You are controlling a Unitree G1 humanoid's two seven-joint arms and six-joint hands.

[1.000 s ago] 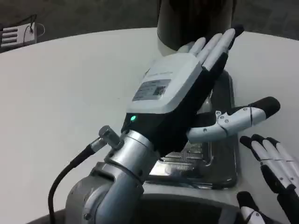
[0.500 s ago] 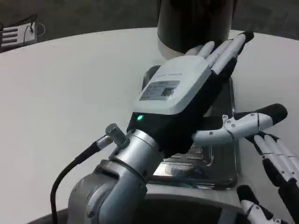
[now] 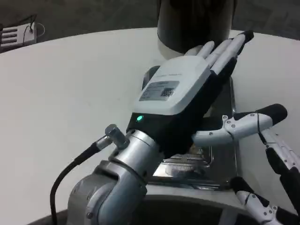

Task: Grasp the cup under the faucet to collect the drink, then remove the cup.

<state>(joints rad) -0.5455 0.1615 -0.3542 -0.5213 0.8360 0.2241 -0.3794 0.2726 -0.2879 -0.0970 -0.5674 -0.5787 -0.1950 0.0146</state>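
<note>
Cup: hidden; it cannot be made out behind the left hand, so its place cannot be told.
Dispenser (image 3: 194, 21): a dark round body at the far edge of the bench, standing just beyond the drip tray; its faucet cannot be picked out.
Drip tray (image 3: 225, 164): a silver metal tray with a slotted grate, lying on the bench directly in front of the dispenser; much of it is covered by the left hand.
Left hand (image 3: 187, 93): stretched over the drip tray and pointing toward the dispenser, white back with a printed label turned up, a green light lit near the wrist.
Left fingers (image 3: 229, 49): straight and held close together, tips reaching the foot of the dispenser; the thumb juts out to the side over the tray's right rim. The fingers are spread wide from the thumb and nothing shows in the grasp.
Left forearm (image 3: 112, 187): silver, rising from the near edge of the bench toward the tray, with a black cable looping off its left side.
Right hand (image 3: 276, 183): at the right rim of the drip tray, partly cut off by the picture's edge.
Right fingers (image 3: 281, 157): apart and holding nothing.
Bench (image 3: 70, 93): white, rounded, carrying the tray and the dispenser.
</note>
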